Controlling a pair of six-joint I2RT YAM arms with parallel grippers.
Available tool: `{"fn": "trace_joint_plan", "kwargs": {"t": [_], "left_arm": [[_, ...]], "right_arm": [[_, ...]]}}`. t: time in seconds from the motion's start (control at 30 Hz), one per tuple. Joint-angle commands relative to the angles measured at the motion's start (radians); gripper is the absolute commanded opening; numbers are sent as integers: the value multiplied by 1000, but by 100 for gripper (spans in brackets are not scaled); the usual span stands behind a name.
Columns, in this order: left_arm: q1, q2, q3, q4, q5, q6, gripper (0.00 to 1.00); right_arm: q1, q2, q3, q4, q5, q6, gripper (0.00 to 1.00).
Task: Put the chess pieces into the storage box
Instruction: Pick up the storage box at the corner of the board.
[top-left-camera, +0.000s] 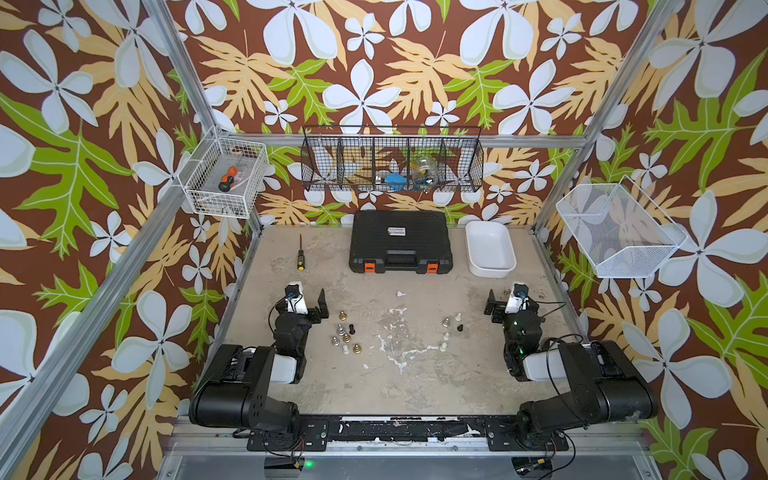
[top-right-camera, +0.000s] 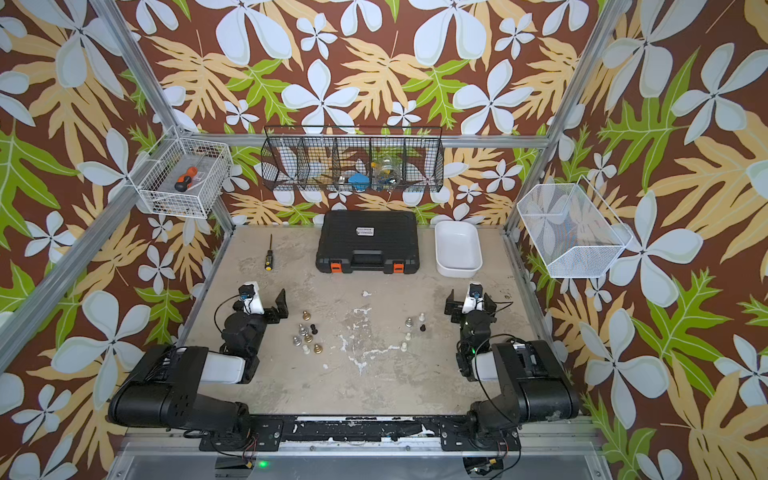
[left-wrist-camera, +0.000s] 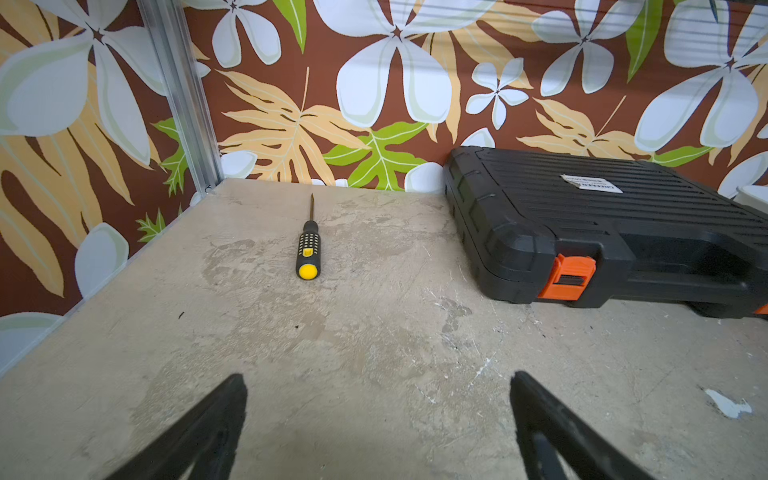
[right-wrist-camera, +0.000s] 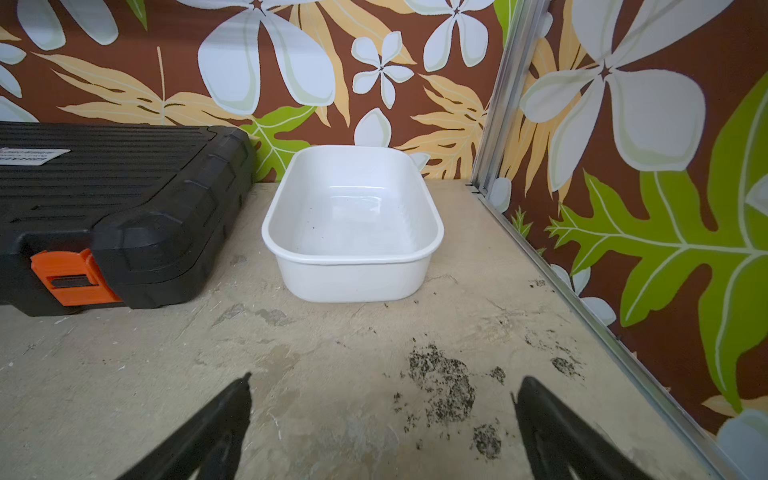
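Note:
The chess pieces stand on the table in two loose groups. Several gold, silver, black and cream ones (top-left-camera: 345, 337) (top-right-camera: 308, 336) are just right of my left arm. Several silver, cream and black ones (top-left-camera: 451, 330) (top-right-camera: 413, 329) are just left of my right arm. The storage box (top-left-camera: 492, 271) (top-right-camera: 459, 271) (right-wrist-camera: 353, 278), a white tray, sits empty at the back right. My left gripper (top-left-camera: 306, 296) (left-wrist-camera: 378, 377) is open over bare table. My right gripper (top-left-camera: 513, 297) (right-wrist-camera: 384, 378) is open, facing the box. No piece shows in either wrist view.
A closed black toolcase (top-left-camera: 400, 241) with orange latches lies at the back centre, beside the box. A yellow-and-black screwdriver (top-left-camera: 300, 259) (left-wrist-camera: 307, 253) lies at the back left. Wire baskets hang on the walls: white (top-left-camera: 226, 178), black (top-left-camera: 392, 160), white mesh (top-left-camera: 619, 232).

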Motion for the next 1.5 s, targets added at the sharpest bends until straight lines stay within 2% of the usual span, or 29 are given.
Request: {"fn": "trace_joint_plan", "kwargs": {"t": [0.0,0.57,0.63,0.7,0.73,0.77,0.8,0.83,0.87,0.9,0.93,1.1,1.27,1.37,1.47], "left_arm": [[2,0,1,15,6,8,100],[27,-2,2,15,49,-8,100],[27,-28,23,-34,41,-6,100],[20,-117,66,-178,9,-2,100],[2,-181,92,-277,-71,-11,100],[-28,-240,120,-366,-182,-67,100],[-34,-288,144,-431,-222,-147,99],[-34,-335,168,-483,-217,-232,95],[-36,-369,200,-519,-175,-280,89],[-46,-385,235,-560,-152,-317,86],[-72,-389,292,-618,-144,-345,85],[-311,-277,606,-918,-140,-299,78],[-559,-96,866,-1125,-158,-236,78],[-619,29,1001,-1244,-95,-234,79],[-632,93,1038,-1268,-7,-270,75]], "right_arm": [[1,1,3,21,10,0,100],[1,-5,-2,25,8,2,100],[2,-22,4,40,45,3,100],[9,-134,84,-196,77,9,100],[10,-200,142,-339,68,26,100],[4,-248,188,-422,98,134,100],[2,-271,237,-502,148,307,100],[-3,-277,294,-632,195,547,100],[-34,-275,346,-696,17,594,100],[-57,-269,383,-680,-204,518,100],[-45,-264,440,-729,-287,498,99],[33,-162,774,-1093,-268,342,89],[40,110,1169,-1500,-193,166,83],[41,278,1360,-1692,-173,99,76],[41,396,1475,-1788,-182,75,72]]}}
